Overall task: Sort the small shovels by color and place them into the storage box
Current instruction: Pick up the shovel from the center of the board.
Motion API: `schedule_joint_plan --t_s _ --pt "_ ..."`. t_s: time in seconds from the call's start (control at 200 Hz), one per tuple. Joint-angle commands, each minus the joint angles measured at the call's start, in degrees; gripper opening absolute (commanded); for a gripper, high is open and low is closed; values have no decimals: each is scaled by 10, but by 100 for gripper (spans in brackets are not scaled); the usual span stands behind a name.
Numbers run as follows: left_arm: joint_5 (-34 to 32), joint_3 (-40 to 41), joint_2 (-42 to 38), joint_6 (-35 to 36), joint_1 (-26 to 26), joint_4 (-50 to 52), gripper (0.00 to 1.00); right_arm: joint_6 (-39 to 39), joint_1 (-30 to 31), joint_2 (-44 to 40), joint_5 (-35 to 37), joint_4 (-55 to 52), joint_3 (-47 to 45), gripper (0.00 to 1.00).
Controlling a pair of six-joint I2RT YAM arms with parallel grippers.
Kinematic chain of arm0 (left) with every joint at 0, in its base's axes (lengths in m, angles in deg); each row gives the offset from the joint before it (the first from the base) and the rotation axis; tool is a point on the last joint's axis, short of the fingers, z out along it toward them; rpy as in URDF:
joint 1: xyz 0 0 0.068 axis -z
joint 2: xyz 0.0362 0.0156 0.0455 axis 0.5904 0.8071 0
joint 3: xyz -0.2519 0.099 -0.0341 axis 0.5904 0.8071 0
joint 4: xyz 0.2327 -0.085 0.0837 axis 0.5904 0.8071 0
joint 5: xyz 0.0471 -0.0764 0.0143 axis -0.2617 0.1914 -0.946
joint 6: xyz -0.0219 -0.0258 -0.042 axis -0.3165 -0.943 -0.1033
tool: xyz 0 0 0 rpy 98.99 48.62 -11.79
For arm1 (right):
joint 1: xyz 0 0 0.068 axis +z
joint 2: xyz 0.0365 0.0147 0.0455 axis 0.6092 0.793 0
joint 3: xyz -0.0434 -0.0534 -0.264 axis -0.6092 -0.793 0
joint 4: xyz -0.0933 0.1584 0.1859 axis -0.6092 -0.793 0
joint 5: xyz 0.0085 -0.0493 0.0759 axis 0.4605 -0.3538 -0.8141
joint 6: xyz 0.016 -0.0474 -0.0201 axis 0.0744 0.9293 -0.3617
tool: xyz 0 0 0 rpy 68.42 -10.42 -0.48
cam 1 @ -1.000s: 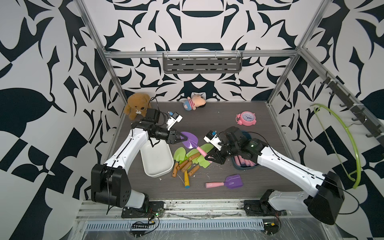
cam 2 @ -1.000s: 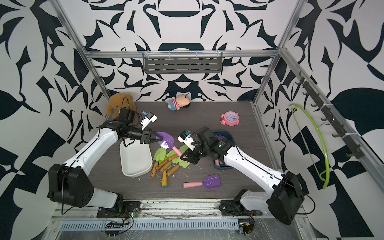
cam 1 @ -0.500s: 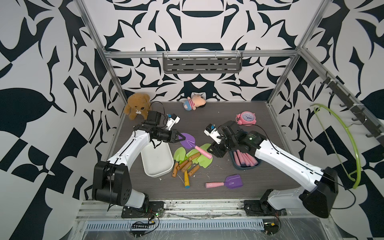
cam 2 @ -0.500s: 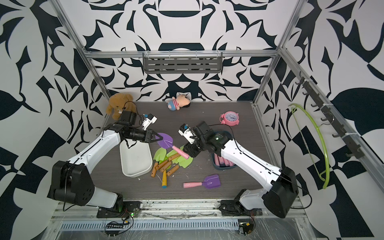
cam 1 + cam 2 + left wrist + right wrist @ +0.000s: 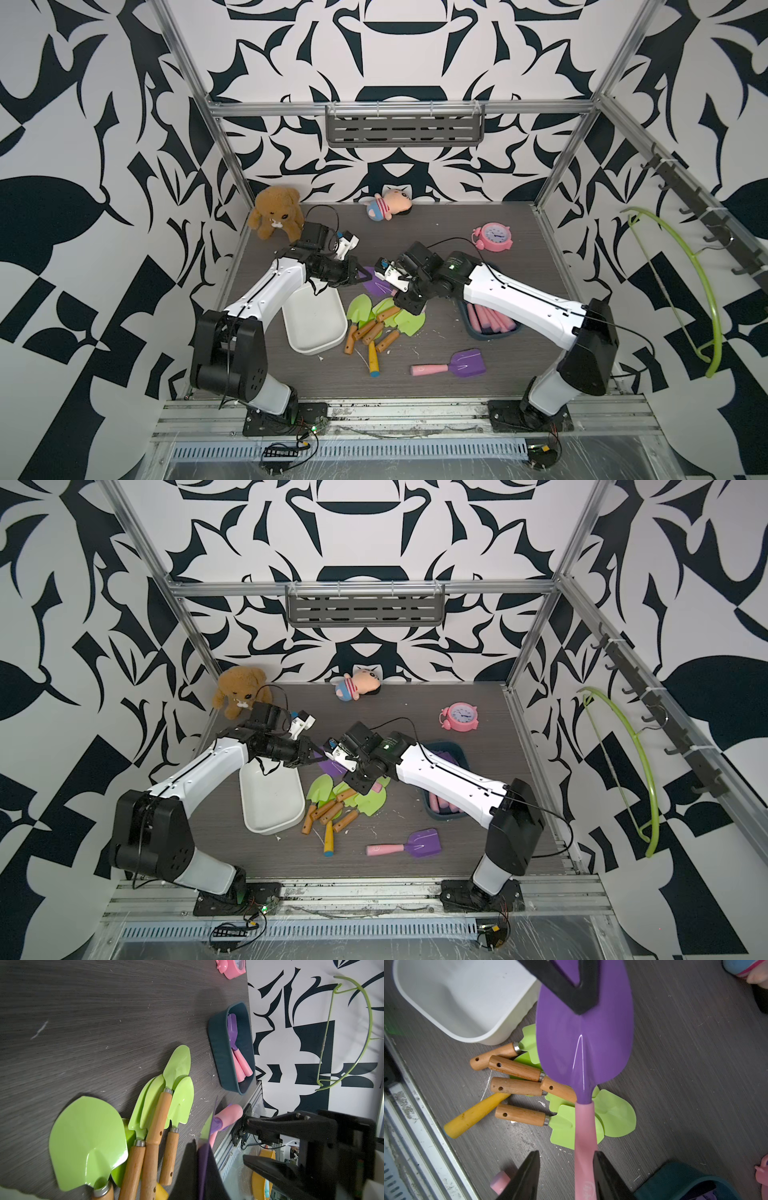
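A purple shovel (image 5: 583, 1043) with a pink handle (image 5: 584, 1147) hangs above the table. My left gripper (image 5: 360, 276) is shut on its blade edge (image 5: 203, 1159). My right gripper (image 5: 566, 1153) is open around the handle: one finger touches it and the other stands well clear. Below lies a pile of green shovels (image 5: 382, 320) with brown handles, and a yellow-handled one (image 5: 372, 357). Another purple shovel (image 5: 457, 365) lies near the front. The dark storage box (image 5: 492, 336) holds several purple shovels, while the white box (image 5: 311, 320) is empty.
A teddy bear (image 5: 276, 212) sits at the back left, a doll (image 5: 388, 205) at the back wall and a pink alarm clock (image 5: 492, 237) at the back right. A green hanger (image 5: 673, 286) hangs on the right wall.
My left jaws have closed fully on the purple blade. My right jaws have opened off the pink handle, and the right wrist has shifted in over the green pile.
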Motion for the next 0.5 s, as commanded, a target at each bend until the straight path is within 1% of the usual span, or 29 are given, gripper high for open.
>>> schedule_joint_plan --t_s 0.0,0.175,0.255,0.295,0.315,0.355,0.45,0.495 --pt "27 2 -2 -1 2 -14 0 21 0 7 17 -7 35 47" --pt "52 12 -10 -2 4 -29 0 22 -2 32 37 -14 56 47" --pt "64 15 -14 -2 4 -37 0 19 -5 41 38 -21 65 43" --pt "68 18 -15 -1 4 -39 0 16 -7 45 38 -27 70 36" --pt "69 18 -16 -1 4 -40 0 15 -8 46 39 -30 72 30" --pt "72 19 -17 -1 4 -40 0 13 -11 48 38 -34 74 24" --pt "74 17 -17 -1 5 -41 0 10 -16 45 36 -43 73 1" --pt "75 16 -17 -1 6 -41 0 7 -18 40 37 -43 69 0"
